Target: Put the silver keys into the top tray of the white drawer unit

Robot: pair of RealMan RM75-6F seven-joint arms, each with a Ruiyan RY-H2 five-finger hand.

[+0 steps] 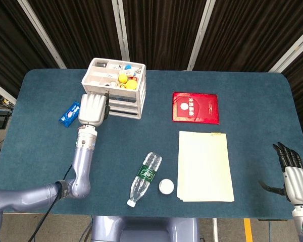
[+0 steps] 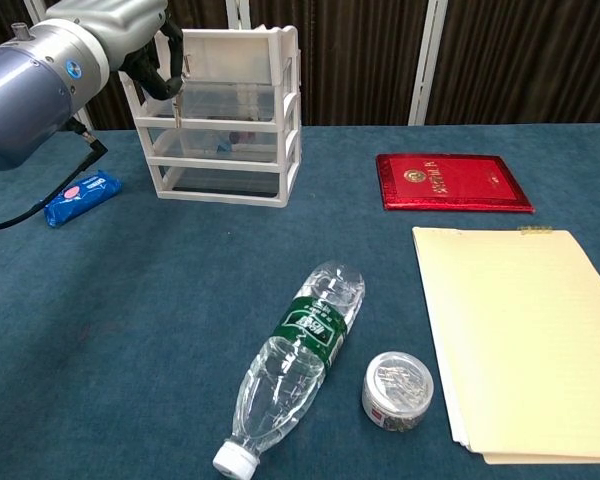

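Left hand (image 2: 120, 30) is shown raised at the near-left corner of the white drawer unit (image 1: 114, 88), fingers curled around the silver keys (image 2: 177, 95), which hang below them against the unit's front. The top tray (image 1: 112, 74) lies just beyond and to the right of this hand, so a short move far-right and over the rim is judged necessary. Right hand (image 1: 294, 176), fingers spread and holding nothing, rests well apart at the table's (image 1: 242, 96) near-right edge.

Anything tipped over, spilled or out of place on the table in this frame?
Only the bottle: it lies on its side near the front edge, cap on, nothing spilled. The folder and red booklet lie flat; the drawer unit stands upright.
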